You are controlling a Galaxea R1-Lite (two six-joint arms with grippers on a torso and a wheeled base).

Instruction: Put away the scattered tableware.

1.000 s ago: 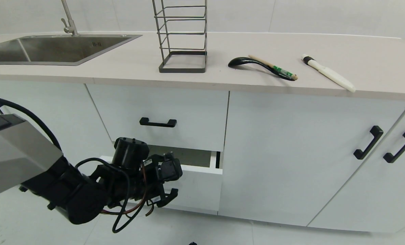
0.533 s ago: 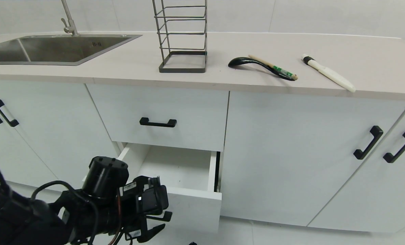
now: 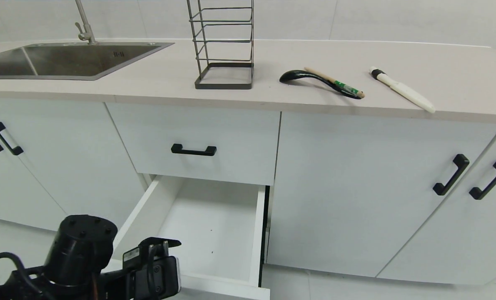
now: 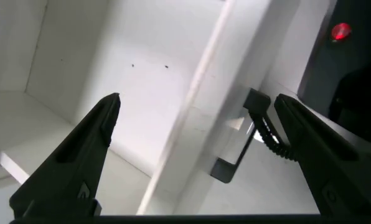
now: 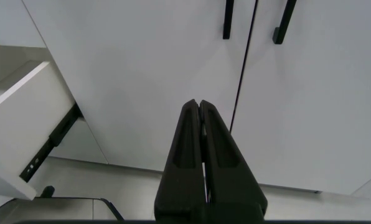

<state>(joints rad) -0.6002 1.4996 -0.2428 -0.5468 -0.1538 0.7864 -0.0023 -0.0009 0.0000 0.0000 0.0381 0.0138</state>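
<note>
Below the counter, the lower drawer stands pulled well out; its white floor is bare.

Left gripper: fingers spread wide, holding nothing. It hangs low at the drawer's front edge. From the wrist, the drawer's black handle lies in the gap between the fingers, apart from both.

Right gripper: fingers pressed together, nothing between them, low down and facing the white cupboard doors.

Tableware, all on the counter to the right of the wire rack:
- black spoon
- wooden chopsticks, lying across the spoon's handle
- white utensil with a black band, near the counter's front edge, apart from the other two

Progress, my judgement: the storage place is open and ready, so the preparatory step looks done. No piece has gone in. Left to do: lift each of the three pieces, lay them in the drawer, then probably push it shut.
</note>
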